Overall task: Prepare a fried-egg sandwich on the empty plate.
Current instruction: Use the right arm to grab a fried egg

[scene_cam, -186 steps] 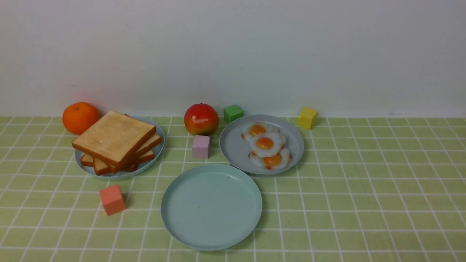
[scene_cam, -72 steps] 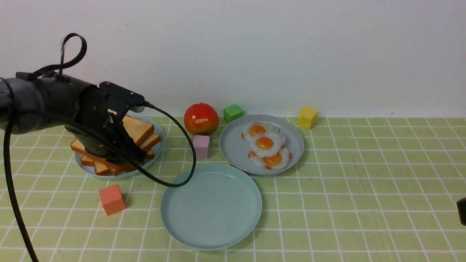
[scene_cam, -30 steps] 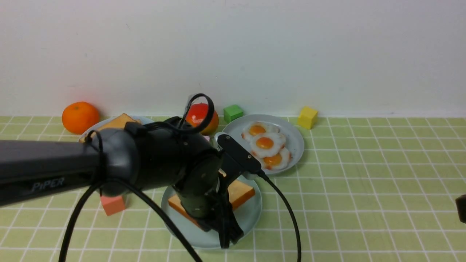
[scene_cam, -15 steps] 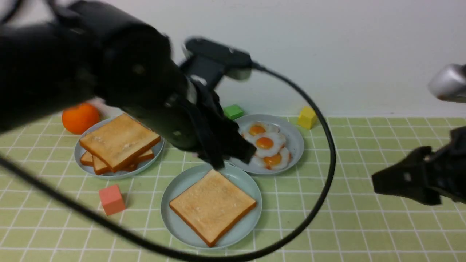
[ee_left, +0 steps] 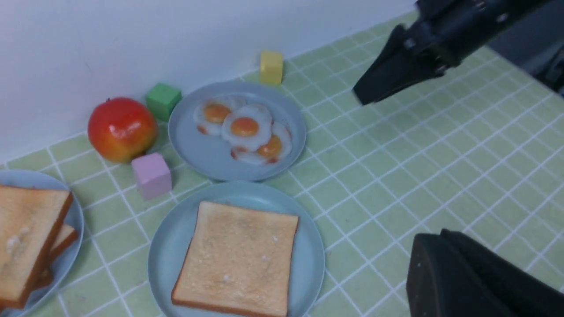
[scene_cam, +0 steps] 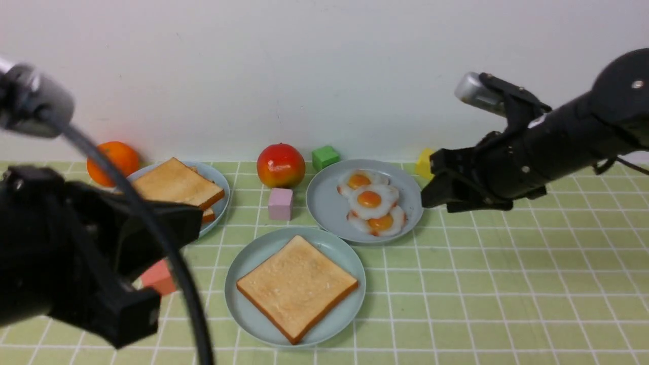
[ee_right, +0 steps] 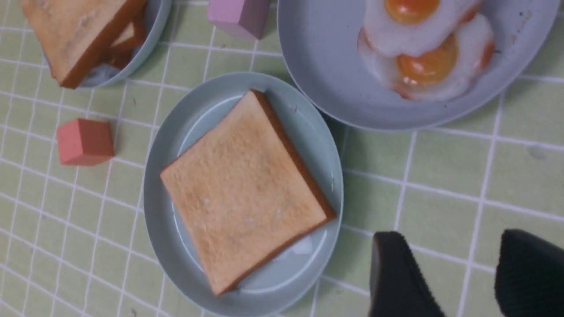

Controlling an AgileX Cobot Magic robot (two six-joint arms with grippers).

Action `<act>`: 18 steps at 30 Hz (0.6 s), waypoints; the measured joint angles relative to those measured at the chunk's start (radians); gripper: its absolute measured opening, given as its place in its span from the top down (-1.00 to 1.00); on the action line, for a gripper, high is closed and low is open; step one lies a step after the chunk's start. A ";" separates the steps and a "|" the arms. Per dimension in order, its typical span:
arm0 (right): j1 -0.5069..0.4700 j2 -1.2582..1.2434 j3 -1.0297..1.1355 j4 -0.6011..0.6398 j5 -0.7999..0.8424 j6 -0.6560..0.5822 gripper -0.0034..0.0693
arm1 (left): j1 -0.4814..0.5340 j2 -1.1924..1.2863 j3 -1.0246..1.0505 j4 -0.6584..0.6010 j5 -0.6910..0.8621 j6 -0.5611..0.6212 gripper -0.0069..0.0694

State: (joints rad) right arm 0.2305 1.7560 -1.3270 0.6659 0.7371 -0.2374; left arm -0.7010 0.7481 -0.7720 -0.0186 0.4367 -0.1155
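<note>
**Plate** (scene_cam: 338,253): teal, lower ctr of front view. Holds 1 toast (scene_cam: 296,286), flat, within rim, corner toward camera.

**Eggs** (scene_cam: 372,198): 3, overlapping in a row on grey plate (scene_cam: 324,205), just up-right of teal plate. Rims meet or nearly so; can't tell which.

**Toast stack** (scene_cam: 175,185): on 2nd grey plate (scene_cam: 215,175), left of ctr, lower part hidden by L arm.

**Apple** (scene_cam: 280,165): by wall, between the grey plates.

**Lilac cube** (scene_cam: 280,204): just below apple.

**Green cube** (scene_cam: 324,157): right of apple.

**Yellow cube** (scene_cam: 423,163): by wall, half hidden behind R gripper.

**Orange** (scene_cam: 119,157): far left, by wall.

**Red cube** (scene_cam: 157,278): left of teal plate, partly behind L gripper.

**R gripper** (scene_cam: 431,183): mid-right, in air just right of egg plate. Wrist view shows fingers (ee_right: 396,281) apart, nothing between.

**L gripper** (scene_cam: 177,268): lower left, close to camera, blurred. Jaws shut, empty.
</note>
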 joint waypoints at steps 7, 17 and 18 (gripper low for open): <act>-0.068 0.241 -0.193 0.106 0.050 0.000 -0.13 | 0.000 -0.040 0.086 -0.022 -0.189 0.000 0.85; -0.081 0.485 -0.442 0.159 0.067 0.000 -0.15 | 0.000 -0.039 0.087 -0.023 -0.223 0.000 0.85; -0.081 0.496 -0.453 0.159 0.067 0.000 -0.15 | 0.000 -0.039 0.087 -0.024 -0.223 0.000 0.85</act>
State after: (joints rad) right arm 0.1492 2.2518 -1.7802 0.8251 0.8042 -0.2374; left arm -0.7010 0.7088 -0.6850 -0.0428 0.2141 -0.1155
